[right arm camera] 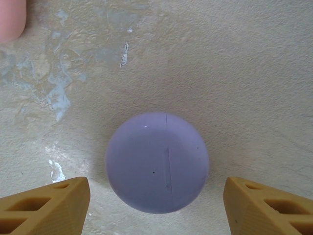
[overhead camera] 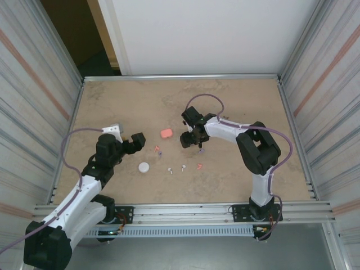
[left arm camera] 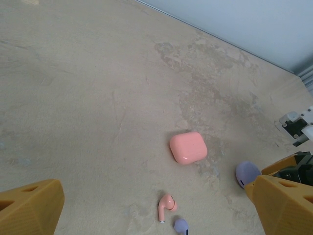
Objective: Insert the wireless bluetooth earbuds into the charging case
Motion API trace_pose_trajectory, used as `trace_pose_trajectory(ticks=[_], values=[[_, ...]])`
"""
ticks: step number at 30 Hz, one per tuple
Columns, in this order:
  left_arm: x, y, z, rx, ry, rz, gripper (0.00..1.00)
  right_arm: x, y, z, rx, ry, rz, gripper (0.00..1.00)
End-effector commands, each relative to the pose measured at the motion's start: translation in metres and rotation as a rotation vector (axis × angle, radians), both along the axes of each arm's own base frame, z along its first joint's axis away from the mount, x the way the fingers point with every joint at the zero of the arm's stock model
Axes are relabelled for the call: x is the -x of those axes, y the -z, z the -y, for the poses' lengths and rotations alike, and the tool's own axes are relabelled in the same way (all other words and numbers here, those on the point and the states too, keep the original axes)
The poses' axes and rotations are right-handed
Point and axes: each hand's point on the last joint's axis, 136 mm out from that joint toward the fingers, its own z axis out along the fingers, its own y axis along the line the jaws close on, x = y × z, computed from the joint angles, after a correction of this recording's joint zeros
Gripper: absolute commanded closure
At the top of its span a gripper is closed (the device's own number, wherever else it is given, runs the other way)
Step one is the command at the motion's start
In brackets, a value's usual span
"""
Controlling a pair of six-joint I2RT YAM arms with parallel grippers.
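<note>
A round purple case [right arm camera: 157, 162] is seen lying on the mottled beige table [right arm camera: 244, 73], and a fine straight line is visible on its top. It is flanked by the two yellow fingers [right arm camera: 46, 205] of the right gripper [right arm camera: 156, 206], which are set apart with a narrow gap on either side. A corner of a pink case [right arm camera: 11, 19] is caught at the upper left edge.

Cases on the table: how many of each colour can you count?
pink case: 1
white case: 1
purple case: 1
Total: 3
</note>
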Motion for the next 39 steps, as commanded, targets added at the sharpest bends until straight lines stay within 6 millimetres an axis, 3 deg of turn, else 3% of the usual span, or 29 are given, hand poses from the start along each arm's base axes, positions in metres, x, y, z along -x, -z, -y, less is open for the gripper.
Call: trace_pose_trajectory(ticks=[1, 13, 19, 24, 30, 39], values=[[0.001, -0.003, -0.003, -0.015, -0.012, 0.017, 0.01, -0.007, -0.001, -0.008, -0.003, -0.002, 0.013, 0.30], [0.001, -0.004, -0.004, -0.022, -0.014, 0.018, 0.01, -0.008, 0.007, -0.010, 0.005, -0.006, 0.000, 0.35], [0.001, -0.005, -0.004, -0.028, -0.013, 0.020, 0.01, -0.007, 0.012, -0.009, 0.015, -0.007, -0.005, 0.42], [0.002, -0.006, -0.004, -0.031, -0.009, 0.021, 0.01, -0.009, 0.004, -0.008, 0.004, -0.013, 0.033, 0.51], [0.003, -0.019, -0.001, -0.031, 0.018, 0.041, 0.01, -0.012, -0.033, -0.010, -0.040, -0.077, 0.157, 0.51], [0.015, -0.063, 0.022, -0.001, 0.170, 0.113, 0.01, 0.005, -0.123, -0.027, -0.172, -0.371, 0.502, 0.51]])
